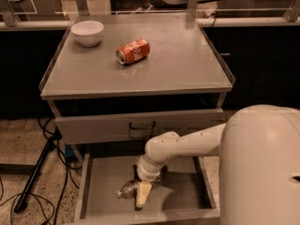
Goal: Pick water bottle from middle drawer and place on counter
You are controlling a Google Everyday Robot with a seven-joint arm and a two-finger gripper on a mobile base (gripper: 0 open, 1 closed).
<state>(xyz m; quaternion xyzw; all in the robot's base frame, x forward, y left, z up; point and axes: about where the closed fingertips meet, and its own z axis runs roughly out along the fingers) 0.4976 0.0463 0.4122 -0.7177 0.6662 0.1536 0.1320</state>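
Note:
The water bottle (125,190) lies on its side on the grey floor of the open middle drawer (105,182), at the bottom of the camera view. It looks clear and crinkly, and part of it is hidden by my gripper. My gripper (143,194) reaches down into the drawer from the right and sits right at the bottle's middle, touching or overlapping it. The counter (178,64) is the broad grey top above the drawers.
A white bowl (87,32) stands at the counter's back left. An orange-red soda can (133,51) lies on its side near the counter's middle. A closed drawer front with a dark handle (141,125) sits above the open drawer. Cables and a stand leg (35,172) lie on the floor at the left.

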